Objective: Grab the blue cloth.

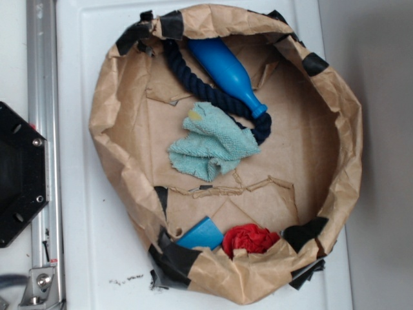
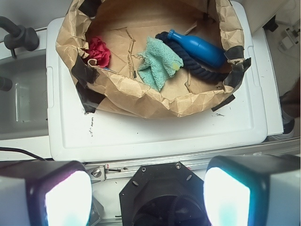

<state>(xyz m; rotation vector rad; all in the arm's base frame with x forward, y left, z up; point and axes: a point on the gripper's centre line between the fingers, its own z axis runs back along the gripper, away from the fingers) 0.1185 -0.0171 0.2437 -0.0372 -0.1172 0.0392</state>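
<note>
Seen from the wrist: gripper [image 2: 149, 200] hung back over the arm's base, fingers [image 2: 61, 197] wide apart and empty at the bottom corners. Lay well ahead and slightly left, past the near wall of the paper-lined bin [image 2: 141, 101]: blue cloth [image 2: 157, 66], crumpled mid-floor, touching the dark rope [image 2: 188, 66] on its right. Found no readable labels or writing

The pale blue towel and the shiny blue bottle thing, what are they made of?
The pale teal-blue towel looks like soft terry cloth: its surface is fuzzy and looped, and it lies crumpled in folds. The bright blue bottle-shaped pin looks like hard plastic, smooth and glossy with a light streak along it, though the pictures can't settle that for sure.
</note>
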